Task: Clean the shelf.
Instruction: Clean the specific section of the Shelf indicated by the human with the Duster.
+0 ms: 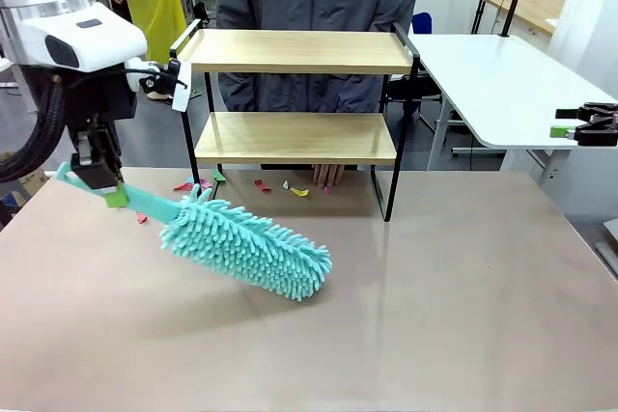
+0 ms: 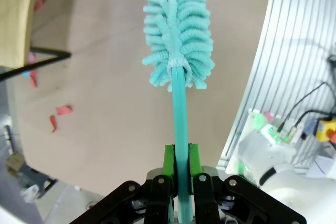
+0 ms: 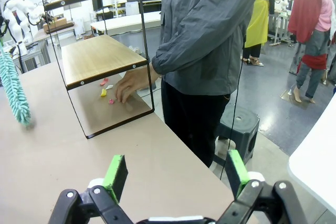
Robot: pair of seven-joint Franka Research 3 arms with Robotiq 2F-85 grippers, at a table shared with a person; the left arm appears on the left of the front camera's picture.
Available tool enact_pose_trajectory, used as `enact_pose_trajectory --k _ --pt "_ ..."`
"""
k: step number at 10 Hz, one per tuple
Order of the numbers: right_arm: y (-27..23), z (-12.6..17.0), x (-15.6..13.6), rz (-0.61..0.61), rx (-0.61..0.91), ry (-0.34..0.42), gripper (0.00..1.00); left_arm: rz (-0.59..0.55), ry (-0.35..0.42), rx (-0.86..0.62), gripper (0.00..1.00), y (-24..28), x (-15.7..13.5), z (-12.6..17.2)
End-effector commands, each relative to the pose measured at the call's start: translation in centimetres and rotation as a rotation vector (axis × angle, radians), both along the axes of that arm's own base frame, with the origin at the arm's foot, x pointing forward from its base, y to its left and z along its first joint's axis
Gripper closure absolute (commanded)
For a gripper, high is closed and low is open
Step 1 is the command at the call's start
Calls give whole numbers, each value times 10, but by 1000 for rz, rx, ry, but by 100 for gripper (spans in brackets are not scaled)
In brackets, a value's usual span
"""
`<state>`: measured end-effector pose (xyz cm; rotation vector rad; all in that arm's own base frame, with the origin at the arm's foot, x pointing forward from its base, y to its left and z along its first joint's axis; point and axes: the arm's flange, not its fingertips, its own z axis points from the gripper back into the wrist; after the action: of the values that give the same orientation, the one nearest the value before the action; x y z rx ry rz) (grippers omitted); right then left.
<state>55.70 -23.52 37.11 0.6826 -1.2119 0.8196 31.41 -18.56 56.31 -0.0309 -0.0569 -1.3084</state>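
The shelf (image 1: pixel 294 50) stands at the far middle of the table, two light wooden boards in a black frame; the right wrist view has the shelf (image 3: pixel 100 59) at upper left. My left gripper (image 1: pixel 104 180) is shut on the thin handle of a teal fluffy duster (image 1: pixel 246 248), whose head slants down toward the table in front of the shelf's left side. In the left wrist view the green pads (image 2: pixel 169 165) clamp the duster's handle (image 2: pixel 180 108). My right gripper (image 1: pixel 577 128) hangs open at the far right, and its wrist view shows the gripper (image 3: pixel 176 174) with nothing between its fingers.
Small coloured paper scraps (image 1: pixel 259 184) lie on the table under the shelf, and a few scraps (image 2: pixel 63 110) are left of the duster. A person stands behind the shelf with one hand (image 1: pixel 328 176) flat on the table beneath it. A white table (image 1: pixel 502 79) stands at right.
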Motion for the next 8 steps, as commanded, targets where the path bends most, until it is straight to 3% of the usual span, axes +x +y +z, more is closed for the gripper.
enact_pose_trajectory --k 1,6,8 --pt "1 2 0 4 -8 -11 0 43 -14 -89 87 -26 -3 -4" --pt "1 2 0 4 -8 -11 0 450 -75 -136 87 -97 -4 -26" --pt "1 2 0 4 -8 -11 0 532 -101 -186 87 -119 9 -41"
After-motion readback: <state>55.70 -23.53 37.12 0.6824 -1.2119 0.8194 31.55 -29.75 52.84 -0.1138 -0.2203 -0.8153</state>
